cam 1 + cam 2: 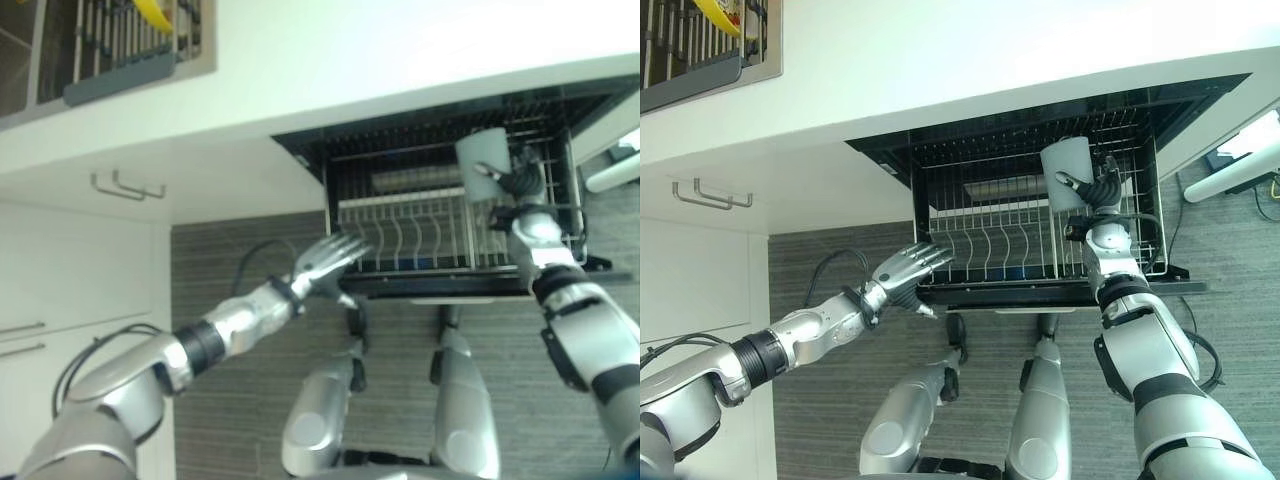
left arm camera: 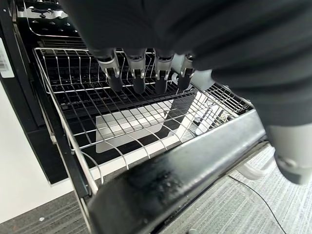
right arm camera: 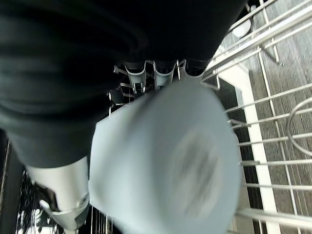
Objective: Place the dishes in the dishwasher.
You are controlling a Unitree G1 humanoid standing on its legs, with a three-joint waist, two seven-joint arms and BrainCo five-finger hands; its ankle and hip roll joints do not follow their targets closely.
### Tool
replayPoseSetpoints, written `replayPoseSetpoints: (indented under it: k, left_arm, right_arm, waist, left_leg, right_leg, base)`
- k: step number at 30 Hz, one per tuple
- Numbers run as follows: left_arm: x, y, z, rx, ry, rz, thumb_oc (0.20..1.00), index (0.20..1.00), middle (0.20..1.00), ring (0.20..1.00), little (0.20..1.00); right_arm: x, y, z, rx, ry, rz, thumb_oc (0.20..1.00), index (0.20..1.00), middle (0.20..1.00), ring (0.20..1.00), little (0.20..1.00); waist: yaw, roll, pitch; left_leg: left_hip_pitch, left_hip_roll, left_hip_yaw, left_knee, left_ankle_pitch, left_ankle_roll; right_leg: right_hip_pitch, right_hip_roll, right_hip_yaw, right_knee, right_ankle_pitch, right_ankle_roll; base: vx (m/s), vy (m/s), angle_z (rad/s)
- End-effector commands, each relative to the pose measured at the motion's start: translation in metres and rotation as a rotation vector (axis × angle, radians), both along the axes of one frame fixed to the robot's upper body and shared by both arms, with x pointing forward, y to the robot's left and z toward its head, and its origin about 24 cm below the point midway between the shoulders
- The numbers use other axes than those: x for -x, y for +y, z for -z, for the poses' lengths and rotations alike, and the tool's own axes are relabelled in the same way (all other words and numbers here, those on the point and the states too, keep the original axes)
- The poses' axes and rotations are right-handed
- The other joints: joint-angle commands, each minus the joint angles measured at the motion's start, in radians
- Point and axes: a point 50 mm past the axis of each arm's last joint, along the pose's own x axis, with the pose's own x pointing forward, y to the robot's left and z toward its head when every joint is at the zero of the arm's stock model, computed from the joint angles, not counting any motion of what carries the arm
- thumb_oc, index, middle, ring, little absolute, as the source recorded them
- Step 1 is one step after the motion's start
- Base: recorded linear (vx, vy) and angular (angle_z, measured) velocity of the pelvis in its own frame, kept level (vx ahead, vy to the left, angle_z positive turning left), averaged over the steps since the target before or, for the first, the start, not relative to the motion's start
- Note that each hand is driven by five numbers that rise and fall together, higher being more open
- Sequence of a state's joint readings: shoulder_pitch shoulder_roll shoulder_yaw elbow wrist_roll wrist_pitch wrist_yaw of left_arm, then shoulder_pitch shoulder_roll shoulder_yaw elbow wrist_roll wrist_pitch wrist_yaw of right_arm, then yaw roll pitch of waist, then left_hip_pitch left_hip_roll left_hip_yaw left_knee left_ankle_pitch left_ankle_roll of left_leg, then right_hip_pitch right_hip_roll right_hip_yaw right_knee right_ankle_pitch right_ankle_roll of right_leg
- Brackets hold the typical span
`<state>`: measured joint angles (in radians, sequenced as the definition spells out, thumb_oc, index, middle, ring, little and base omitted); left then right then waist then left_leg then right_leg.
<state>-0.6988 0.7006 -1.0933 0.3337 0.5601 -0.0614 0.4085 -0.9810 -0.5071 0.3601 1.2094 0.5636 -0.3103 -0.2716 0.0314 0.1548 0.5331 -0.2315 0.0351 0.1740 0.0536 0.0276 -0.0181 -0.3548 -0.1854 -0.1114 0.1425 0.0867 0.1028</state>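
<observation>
The dishwasher's wire rack (image 1: 400,228) is pulled out under the white counter, and its plate tines stand bare. My right hand (image 1: 1102,192) is opening round a pale grey-blue cup (image 1: 1068,172) above the rack's right side. In the right wrist view the cup (image 3: 165,161) is seen bottom-on, over the rack wires. My left hand (image 1: 325,262) is open with straight fingers at the rack's front left corner. Its fingertips (image 2: 137,80) hang just over the rack (image 2: 122,122) past the black front rail, holding nothing.
A sink (image 1: 120,70) is set into the white counter (image 1: 350,60) at the far left, with a dark drying rack and a yellow item (image 1: 725,12). White cabinet doors with metal handles (image 1: 125,186) stand left of the dishwasher. A white tube (image 1: 1230,170) lies on the carpet at right.
</observation>
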Motion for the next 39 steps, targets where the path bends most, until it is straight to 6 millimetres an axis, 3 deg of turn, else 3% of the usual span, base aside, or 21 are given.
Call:
replayPoseSetpoints:
  k: [1, 6, 12, 16, 21, 24, 32, 36, 39]
  left_arm:
    - [-0.003, 0.005, -0.011, 0.060, -0.031, -0.025, 1.000, 1.000, 1.000, 1.000, 1.000]
    - [0.000, 0.006, 0.002, 0.061, -0.024, -0.037, 1.000, 1.000, 1.000, 1.000, 1.000]
    - [0.005, 0.008, 0.016, 0.068, -0.029, -0.051, 1.000, 1.000, 1.000, 1.000, 1.000]
    - [0.010, 0.005, 0.026, 0.075, -0.014, -0.058, 1.000, 1.000, 1.000, 1.000, 1.000]
    - [0.017, 0.000, 0.038, 0.091, -0.001, -0.087, 1.000, 1.000, 1.000, 1.000, 1.000]
    - [0.023, 0.001, 0.051, 0.093, 0.010, -0.131, 1.000, 1.000, 1.000, 1.000, 1.000]
    - [0.033, 0.013, 0.072, 0.082, 0.050, -0.214, 1.000, 1.000, 1.000, 1.000, 1.000]
    - [0.045, 0.023, 0.088, 0.097, 0.083, -0.263, 1.000, 1.000, 1.000, 1.000, 1.000]
    - [0.055, 0.032, 0.094, 0.214, 0.078, -0.376, 1.000, 1.000, 1.000, 1.000, 1.000]
  right_arm:
    - [-0.001, -0.017, -0.037, 0.037, -0.117, 0.189, 1.000, 1.000, 1.000, 1.000, 1.000]
    - [0.001, -0.017, -0.042, 0.083, -0.147, 0.308, 1.000, 1.000, 1.000, 1.000, 1.000]
    - [0.005, -0.012, -0.050, -0.082, -0.303, 0.376, 1.000, 1.000, 1.000, 1.000, 1.000]
    - [0.009, 0.005, -0.059, -0.272, -0.497, 0.341, 1.000, 1.000, 1.000, 1.000, 1.000]
    - [0.017, 0.045, -0.062, -0.417, -0.648, 0.188, 1.000, 1.000, 1.000, 1.000, 1.000]
    - [0.034, 0.071, -0.055, -0.509, -0.705, 0.146, 1.000, 1.000, 1.000, 1.000, 1.000]
    - [0.077, 0.101, -0.038, -0.537, -0.743, 0.052, 1.000, 1.000, 1.000, 1.000, 1.000]
    - [0.094, 0.097, -0.015, -0.574, -0.703, -0.002, 1.000, 1.000, 1.000, 1.000, 1.000]
    - [0.109, 0.094, 0.003, -0.564, -0.662, -0.090, 1.000, 1.000, 1.000, 1.000, 1.000]
  waist:
    - [-0.002, 0.022, -0.013]
    - [-0.005, 0.020, -0.013]
    - [-0.011, 0.019, -0.013]
    - [-0.022, 0.021, -0.013]
    - [-0.046, 0.015, -0.013]
    - [-0.072, -0.001, -0.022]
    - [-0.116, -0.053, -0.117]
    - [-0.121, -0.083, -0.196]
    - [-0.124, -0.097, -0.259]
  left_leg:
    - [-0.077, 0.037, -0.026, 0.030, 0.075, -0.032]
    - [-0.080, 0.039, -0.025, 0.038, 0.072, -0.030]
    - [-0.077, 0.041, -0.022, 0.037, 0.072, -0.029]
    - [-0.064, 0.042, -0.019, 0.034, 0.071, -0.030]
    - [-0.041, 0.046, -0.013, 0.037, 0.069, -0.028]
    - [-0.016, 0.057, -0.003, 0.026, 0.072, -0.030]
    - [0.076, 0.089, 0.004, -0.092, 0.104, -0.042]
    - [0.133, 0.099, -0.002, -0.118, 0.104, -0.043]
    - [0.178, 0.104, 0.006, -0.126, 0.098, -0.044]
  right_leg:
    - [0.019, -0.039, -0.039, 0.058, -0.030, 0.005]
    - [0.017, -0.036, -0.035, 0.066, -0.034, 0.004]
    - [0.017, -0.028, -0.024, 0.068, -0.037, 0.000]
    - [0.027, -0.024, -0.016, 0.067, -0.042, -0.004]
    - [0.041, -0.017, 0.005, 0.076, -0.051, -0.010]
    - [0.057, -0.014, 0.017, 0.074, -0.052, -0.013]
    - [0.133, -0.002, 0.024, 0.002, -0.040, -0.005]
    - [0.202, 0.008, 0.017, -0.024, -0.055, -0.011]
    - [0.255, 0.010, 0.011, -0.045, -0.062, -0.014]
  base:
    - [0.00, 0.000, 0.00]
    - [0.00, 0.000, 0.00]
    - [0.00, 0.000, 0.00]
    - [0.01, 0.035, -0.05]
    - [0.04, 0.057, -0.07]
    - [0.06, 0.046, -0.06]
    - [0.08, 0.008, -0.04]
    - [0.13, -0.025, -0.07]
    - [0.18, 0.081, 0.02]
